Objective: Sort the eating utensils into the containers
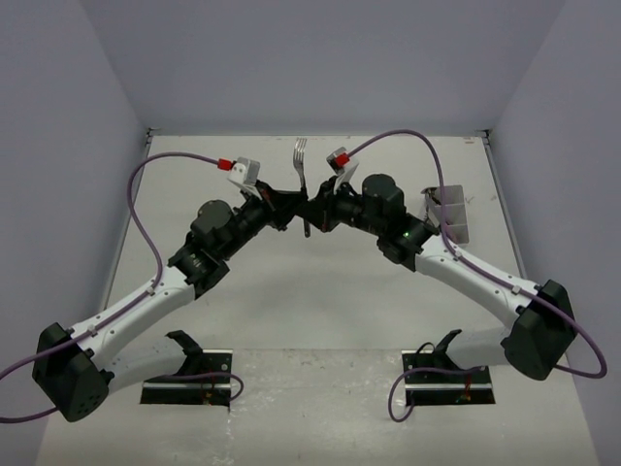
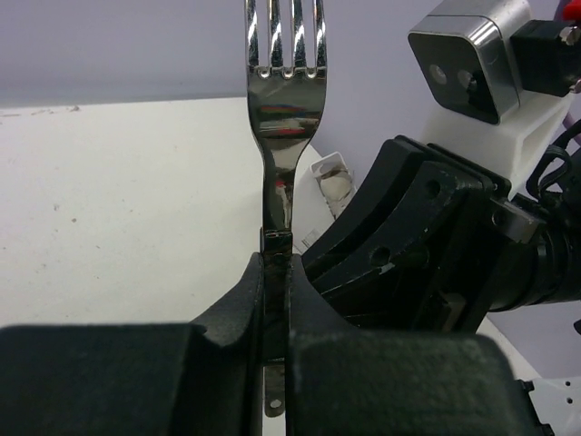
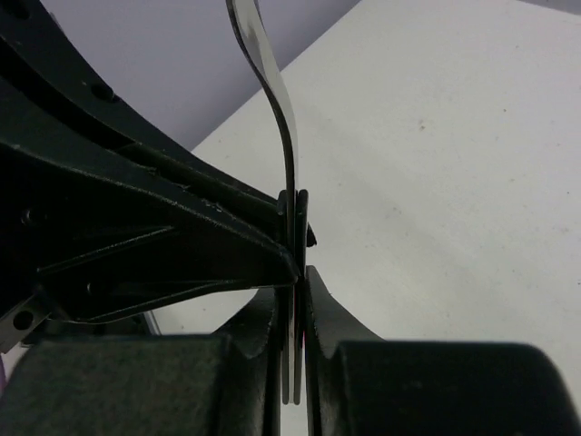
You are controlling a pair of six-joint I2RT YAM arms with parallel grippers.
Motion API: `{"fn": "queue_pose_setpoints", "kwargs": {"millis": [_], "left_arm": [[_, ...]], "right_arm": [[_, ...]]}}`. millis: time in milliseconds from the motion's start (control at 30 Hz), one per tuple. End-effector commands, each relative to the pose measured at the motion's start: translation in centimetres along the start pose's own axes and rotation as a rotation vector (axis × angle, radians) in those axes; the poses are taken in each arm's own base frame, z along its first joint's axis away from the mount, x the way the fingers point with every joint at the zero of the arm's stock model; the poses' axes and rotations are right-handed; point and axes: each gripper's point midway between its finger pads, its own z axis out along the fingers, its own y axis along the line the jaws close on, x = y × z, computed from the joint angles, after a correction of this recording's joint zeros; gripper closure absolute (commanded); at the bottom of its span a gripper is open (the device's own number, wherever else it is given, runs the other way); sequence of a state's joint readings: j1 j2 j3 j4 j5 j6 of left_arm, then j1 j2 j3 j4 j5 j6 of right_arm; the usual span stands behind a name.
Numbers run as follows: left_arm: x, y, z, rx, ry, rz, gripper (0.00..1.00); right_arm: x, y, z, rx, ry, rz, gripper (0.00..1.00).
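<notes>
Left gripper (image 2: 277, 265) and right gripper (image 3: 297, 272) both clamped on 1 fork (image 2: 277, 136) handle, tines sticking out past both.

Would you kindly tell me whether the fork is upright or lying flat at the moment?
Upright: in the left wrist view the fork rises straight, tines on top, its handle clamped in the left hand.

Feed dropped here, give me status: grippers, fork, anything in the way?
Left gripper shut on fork handle. Right gripper shut on same handle. Fork upright, held aloft. Containers at right; nothing loose in the way.
</notes>
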State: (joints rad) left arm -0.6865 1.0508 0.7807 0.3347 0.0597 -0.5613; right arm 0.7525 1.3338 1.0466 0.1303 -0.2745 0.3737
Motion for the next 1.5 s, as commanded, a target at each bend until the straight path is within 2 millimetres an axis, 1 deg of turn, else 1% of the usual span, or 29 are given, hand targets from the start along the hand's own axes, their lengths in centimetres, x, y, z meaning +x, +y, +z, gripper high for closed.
{"fn": "queue_pose_setpoints", "kwargs": {"millis": [0,33,67,100,167,200,233,267,300,333,367,400,433,500,533,600,633,700,733,767,800,867,900,933,1000,1033,1200,1233,1467], "left_arm": [[-1.9,-3.6,0.1,0.144,-0.025,0.033,1.0],[-2.1,-4.6,0.0,0.192,-0.008,0.047,0.75],[-2.0,-4.8,-0.1,0.202,0.004,0.065,0.2],[-2.3,-5.2,-0.3,0.214,0.003,0.071,0.0],[-2.8,-5.4,-0.9,0.217,-0.01,0.083,0.0],[-2.9,-5.4,-1.2,0.215,-0.017,0.091,0.0],[-2.9,-5.2,-1.5,0.21,-0.02,0.092,0.0],[-3.3,-5.1,-2.0,0.194,-0.033,0.092,0.0],[-3.2,-4.9,-2.3,0.183,-0.031,0.095,0.0],[-2.9,-4.1,-2.4,0.144,-0.022,0.091,0.0],[-2.9,-3.9,-2.7,0.13,-0.023,0.091,0.0],[-2.8,-3.5,-3.1,0.109,-0.026,0.094,0.0],[-3.0,-2.6,-3.2,0.065,-0.039,0.092,0.0],[-2.7,-1.5,-3.6,0.007,-0.036,0.091,0.0],[-2.3,-0.6,-3.7,-0.03,-0.029,0.09,0.0],[-2.2,0.4,-3.9,-0.086,-0.035,0.091,0.0],[-2.4,1.1,-4.0,-0.124,-0.044,0.091,0.0],[-2.0,2.0,-3.9,-0.167,-0.031,0.097,0.0],[-1.8,2.7,-3.9,-0.205,-0.028,0.097,0.0],[-1.5,3.1,-3.8,-0.22,-0.019,0.095,0.0],[-1.5,3.5,-3.7,-0.24,-0.02,0.094,0.0],[-1.0,4.1,-3.5,-0.266,-0.008,0.084,0.0],[-0.7,4.3,-3.5,-0.276,-0.002,0.082,0.0],[-0.3,4.7,-3.4,-0.291,0.009,0.079,0.0],[0.3,5.2,-3.1,-0.314,0.028,0.07,0.0],[0.7,5.6,-3.0,-0.331,0.041,0.07,0.0],[2.3,6.6,-1.6,-0.363,0.105,0.073,0.0],[3.1,7.1,-1.3,-0.376,0.131,0.076,0.0],[5.0,8.3,0.1,-0.401,0.172,0.083,0.0]], "right_arm": [[-3.8,0.3,0.2,0.003,-0.115,-0.099,1.0],[-3.9,-0.1,0.4,0.005,-0.11,-0.148,1.0],[-4.8,-0.6,0.3,0.04,-0.121,-0.209,1.0],[-5.4,-1.1,0.1,0.06,-0.133,-0.245,1.0],[-7.9,-3.0,-0.8,0.116,-0.189,-0.301,1.0],[-8.8,-3.2,-1.3,0.095,-0.201,-0.324,1.0],[-10.8,-5.5,-2.9,0.133,-0.237,-0.342,1.0],[-12.3,-6.1,-3.8,0.128,-0.269,-0.357,1.0],[-12.9,-6.1,-4.6,0.077,-0.268,-0.432,1.0],[-14.6,-7.5,-6.6,0.125,-0.308,-0.513,1.0],[-15.3,-8.0,-7.6,0.146,-0.326,-0.591,1.0],[-15.9,-8.6,-8.5,0.176,-0.329,-0.73,1.0],[-16.8,-10.1,-10.1,0.232,-0.347,-0.773,1.0],[-17.0,-11.0,-12.1,0.237,-0.338,-0.864,1.0],[-16.6,-12.5,-13.7,0.226,-0.317,-0.879,1.0],[-15.7,-14.3,-15.2,0.219,-0.272,-0.905,1.0],[-15.3,-16.2,-17.0,0.24,-0.246,-0.902,1.0],[-13.5,-18.3,-18.3,0.23,-0.196,-0.908,1.0],[-12.7,-20.0,-19.9,0.258,-0.168,-0.879,1.0],[-11.5,-20.0,-20.2,0.204,-0.149,-0.866,1.0],[-10.4,-21.6,-21.5,0.223,-0.115,-0.856,1.0],[-9.1,-22.3,-22.5,0.197,-0.099,-0.877,1.0],[-8.7,-23.0,-23.1,0.206,-0.09,-0.93,1.0],[-7.9,-24.1,-24.4,0.232,-0.081,-0.924,1.0],[-7.3,-24.8,-25.5,0.21,-0.086,-0.935,1.0],[-6.2,-25.5,-25.5,0.187,-0.081,-0.882,1.0],[-3.4,-27.7,-25.1,0.167,-0.056,-0.844,1.0],[-2.5,-28.4,-25.0,0.167,-0.051,-0.821,1.0],[0.7,-31.2,-24.9,0.168,-0.033,-0.741,1.0]]}}
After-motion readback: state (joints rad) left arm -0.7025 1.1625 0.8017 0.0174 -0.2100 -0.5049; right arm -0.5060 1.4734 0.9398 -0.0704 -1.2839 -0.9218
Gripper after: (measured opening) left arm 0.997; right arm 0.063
